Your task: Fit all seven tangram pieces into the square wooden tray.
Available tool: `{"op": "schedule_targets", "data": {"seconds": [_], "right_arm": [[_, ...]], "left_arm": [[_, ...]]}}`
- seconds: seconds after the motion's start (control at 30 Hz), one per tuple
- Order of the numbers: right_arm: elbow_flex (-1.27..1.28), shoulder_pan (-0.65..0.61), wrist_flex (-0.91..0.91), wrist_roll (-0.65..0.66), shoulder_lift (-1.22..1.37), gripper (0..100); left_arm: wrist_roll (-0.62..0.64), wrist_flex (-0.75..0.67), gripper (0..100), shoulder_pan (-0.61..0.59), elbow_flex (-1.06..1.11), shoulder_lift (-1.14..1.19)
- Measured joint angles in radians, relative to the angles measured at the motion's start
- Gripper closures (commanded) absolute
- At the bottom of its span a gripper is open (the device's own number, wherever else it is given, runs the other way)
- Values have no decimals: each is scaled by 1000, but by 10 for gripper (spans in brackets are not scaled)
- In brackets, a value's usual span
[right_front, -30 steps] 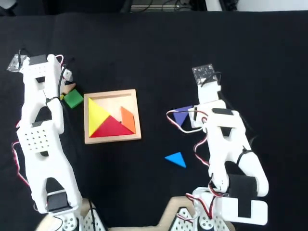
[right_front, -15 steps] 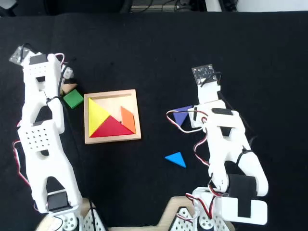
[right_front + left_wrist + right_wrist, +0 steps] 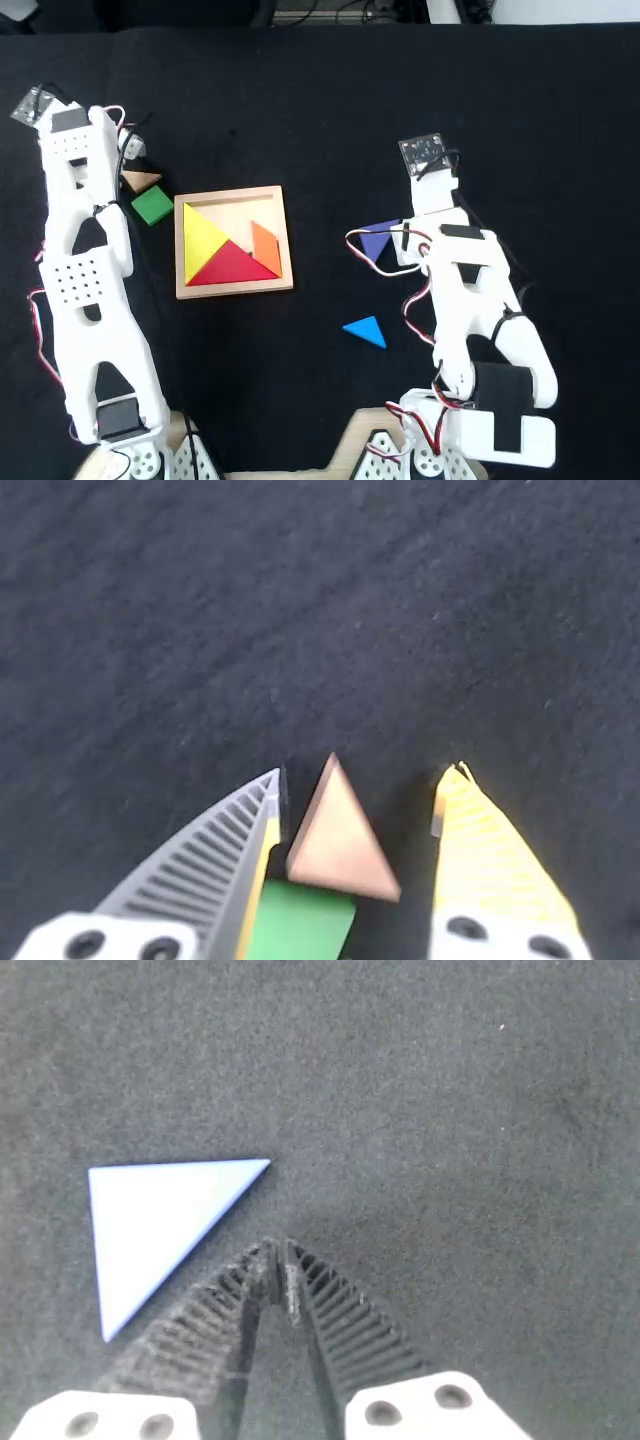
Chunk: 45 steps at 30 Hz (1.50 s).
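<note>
The square wooden tray (image 3: 231, 191) holds a yellow triangle (image 3: 203, 240), a red triangle (image 3: 232, 266) and an orange piece (image 3: 266, 247). Left of the tray lie a small brown triangle (image 3: 140, 180) and a green square (image 3: 152, 205). My left gripper (image 3: 365, 773) is open, its fingers on either side of the brown triangle (image 3: 338, 835), with the green square (image 3: 300, 926) just in front of it. My right gripper (image 3: 277, 1253) is shut on nothing, its tips beside a purple triangle (image 3: 150, 1225). That purple triangle (image 3: 377, 238) lies against the right arm. A blue triangle (image 3: 366, 331) rests on the cloth below it.
Black cloth covers the table. The left arm (image 3: 85, 290) runs along the table's left side and the right arm (image 3: 470, 300) stands right of the middle. Open cloth lies between the tray and the right arm and across the far half.
The left arm's wrist has shifted a little to the left and away, uncovering more of the brown triangle. The right arm and all pieces have stayed put.
</note>
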Motion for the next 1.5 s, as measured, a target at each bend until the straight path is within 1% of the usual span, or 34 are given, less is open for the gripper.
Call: {"op": "schedule_targets", "data": {"seconds": [0.07, 0.13, 0.2, 0.37, 0.5, 0.93, 1.1, 1.5], "right_arm": [[0, 0, 0, 0, 0, 987], [0, 0, 0, 0, 0, 987], [0, 0, 0, 0, 0, 987], [0, 0, 0, 0, 0, 987], [0, 0, 0, 0, 0, 987], [0, 0, 0, 0, 0, 987], [0, 0, 0, 0, 0, 987], [0, 0, 0, 0, 0, 987]], "left_arm": [[14, 103, 755, 0, -60, 0], [63, 203, 755, 2, -126, 9], [92, 252, 755, 14, -163, 29], [121, 203, 755, 41, -184, 120], [157, 198, 755, 44, -207, 147], [163, 196, 755, 48, -275, 173], [169, 173, 794, 48, -276, 195], [183, 183, 798, 37, -290, 206]]}}
